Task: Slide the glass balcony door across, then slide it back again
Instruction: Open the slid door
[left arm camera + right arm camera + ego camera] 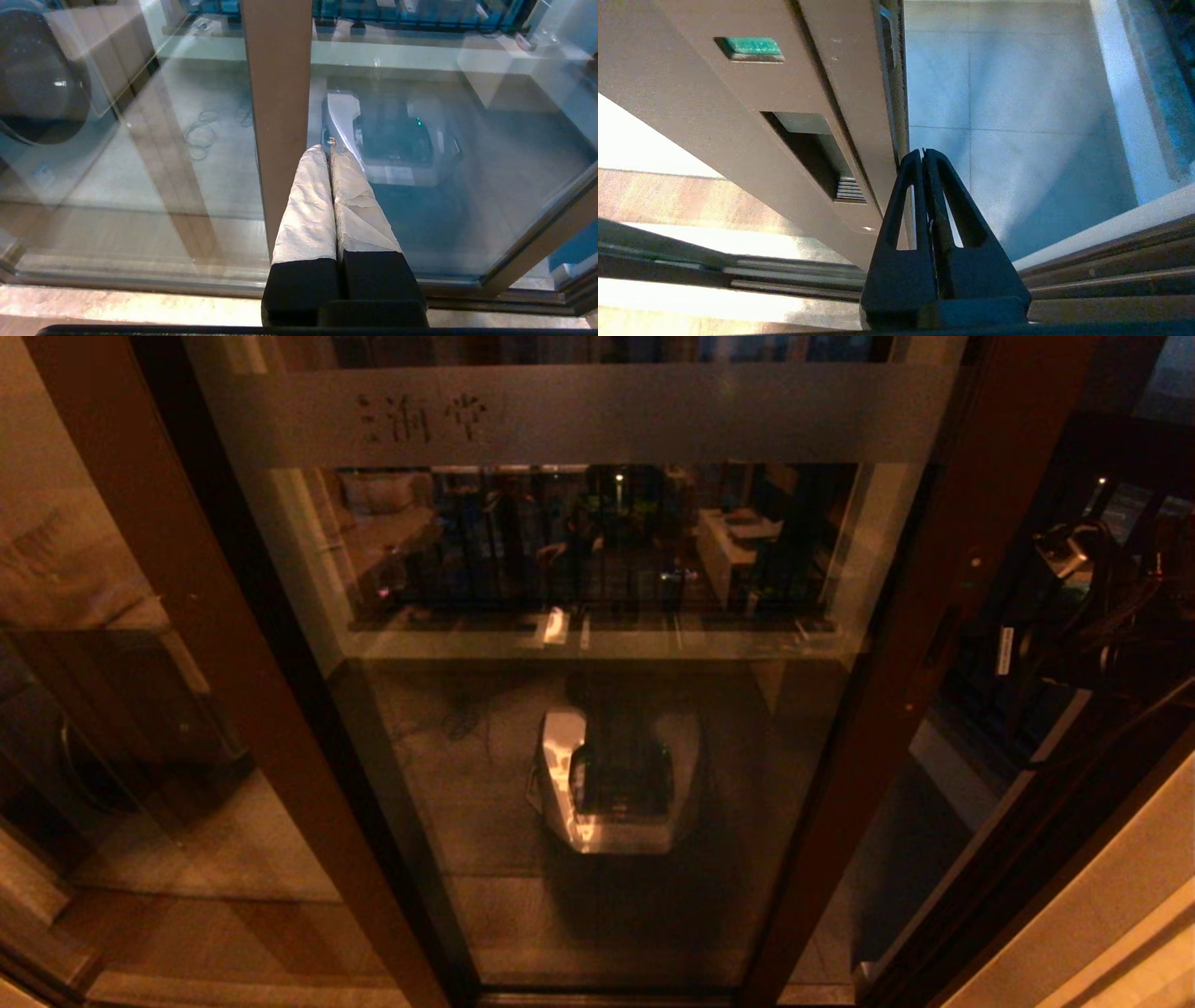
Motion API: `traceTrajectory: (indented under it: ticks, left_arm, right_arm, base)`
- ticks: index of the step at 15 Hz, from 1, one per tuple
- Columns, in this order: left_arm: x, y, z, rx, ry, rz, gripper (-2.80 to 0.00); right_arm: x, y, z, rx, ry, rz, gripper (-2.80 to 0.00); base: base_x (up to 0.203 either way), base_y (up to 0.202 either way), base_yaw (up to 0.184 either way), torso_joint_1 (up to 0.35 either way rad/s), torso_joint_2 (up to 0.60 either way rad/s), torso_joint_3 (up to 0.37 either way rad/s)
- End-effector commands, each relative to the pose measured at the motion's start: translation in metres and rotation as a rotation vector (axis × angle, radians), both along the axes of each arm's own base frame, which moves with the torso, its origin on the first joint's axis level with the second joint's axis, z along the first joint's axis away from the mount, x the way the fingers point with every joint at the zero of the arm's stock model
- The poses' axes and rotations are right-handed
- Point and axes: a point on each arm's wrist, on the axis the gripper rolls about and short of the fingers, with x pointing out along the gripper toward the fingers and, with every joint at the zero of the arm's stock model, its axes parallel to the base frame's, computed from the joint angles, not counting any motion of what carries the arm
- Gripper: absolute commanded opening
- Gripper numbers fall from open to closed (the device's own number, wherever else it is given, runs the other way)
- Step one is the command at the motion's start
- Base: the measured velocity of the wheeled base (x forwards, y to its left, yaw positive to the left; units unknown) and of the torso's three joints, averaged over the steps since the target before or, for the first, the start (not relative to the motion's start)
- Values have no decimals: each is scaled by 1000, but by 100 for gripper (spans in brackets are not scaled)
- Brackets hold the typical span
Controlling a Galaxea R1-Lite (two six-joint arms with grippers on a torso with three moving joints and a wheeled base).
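Right gripper (924, 154): the two black open-framed fingers are pressed together tip to tip, nothing between them. The tips sit just beside the outer edge of the glass balcony door (597, 709), at the vertical stile; whether they touch it cannot be told. On that stile's face, near the fingers, lies the recessed handle slot (810, 154), with a small green indicator (752, 46) farther along. Past the door's edge the way is open onto pale floor tiles (1008, 140), and the floor track rails (1101, 275) run beneath the gripper.

In the head view the right arm (1102, 616) reaches in with its cabling on the right, beyond the door's right stile (943, 644). The door fills the middle of that view, frosted band (597, 415) across its top, a dark opening showing to its right.

Left gripper (329, 154): its cloth-wrapped fingers are closed against each other, empty, held short of the glass beside a brown frame post (278, 116). A washing machine drum (42, 88) shows behind the neighbouring pane.
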Motion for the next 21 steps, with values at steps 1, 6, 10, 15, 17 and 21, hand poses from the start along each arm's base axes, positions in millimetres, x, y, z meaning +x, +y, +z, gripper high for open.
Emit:
traceTrajectory:
  ticks: [1, 6, 10, 15, 17, 21]
  left_arm:
    - [0, 0, 0, -1, -1, 0, -280]
    - [0, 0, 0, -1, 0, 0, -280]
    - [0, 0, 0, -1, 0, 0, -280]
    - [0, 0, 0, 0, 0, 0, -280]
    - [0, 0, 0, -1, -1, -1, -280]
    - [0, 0, 0, -1, -1, 0, -280]
  right_arm:
    - [0, 4, 1, 1, -4, 18, -280]
    - [0, 10, -1, 11, 4, 32, -280]
    - [-1, 18, -1, 13, 2, 56, -280]
    - [-1, 25, -2, 16, 4, 75, -280]
    - [-1, 28, -1, 14, 2, 84, -280]
    - [0, 43, -2, 5, 6, 96, -280]
  base:
    - [0, 0, 0, 0, 0, 0]
    - [0, 0, 0, 0, 0, 0]
    - [0, 0, 0, 0, 0, 0]
    - [0, 0, 0, 0, 0, 0]
    - [0, 0, 0, 0, 0, 0]
    - [0, 0, 0, 0, 0, 0]
